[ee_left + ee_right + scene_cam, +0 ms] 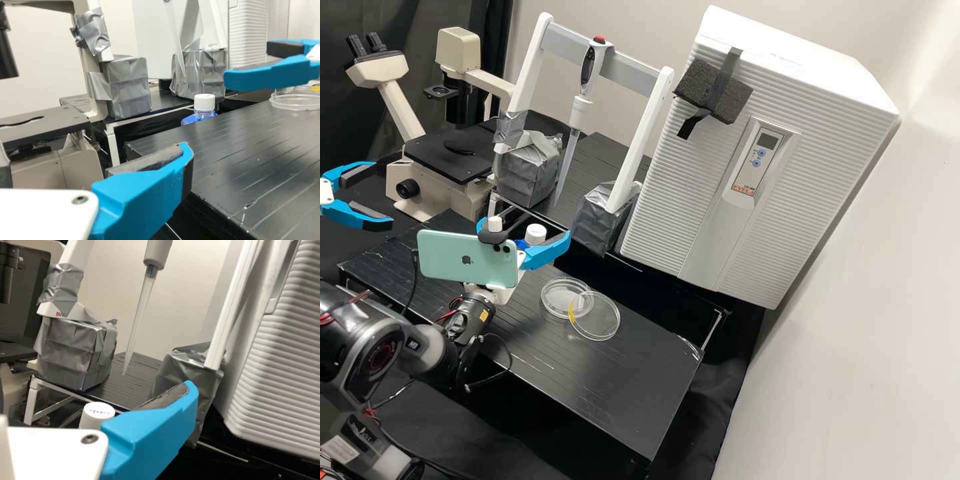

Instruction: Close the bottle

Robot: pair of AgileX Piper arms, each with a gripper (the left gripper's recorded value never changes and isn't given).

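Note:
A small bottle (535, 235) with a white cap on top stands at the far edge of the black platform (620, 380). In the left wrist view the bottle (202, 109) shows a blue label under the seated cap. My right gripper (523, 235) is open near it, one blue finger (547, 250) close beside the cap. The right wrist view has that finger (155, 430) next to the cap (97, 415); I cannot tell if they touch. My left gripper (380, 193) hangs open at the far left, well away, with nothing in it.
Two clear petri dishes (580, 307) lie on the platform right of the bottle. Behind stand a microscope (433, 153), a pipette (577, 113) on a white stand with tape-wrapped feet (527, 167), and a large white appliance (760, 153).

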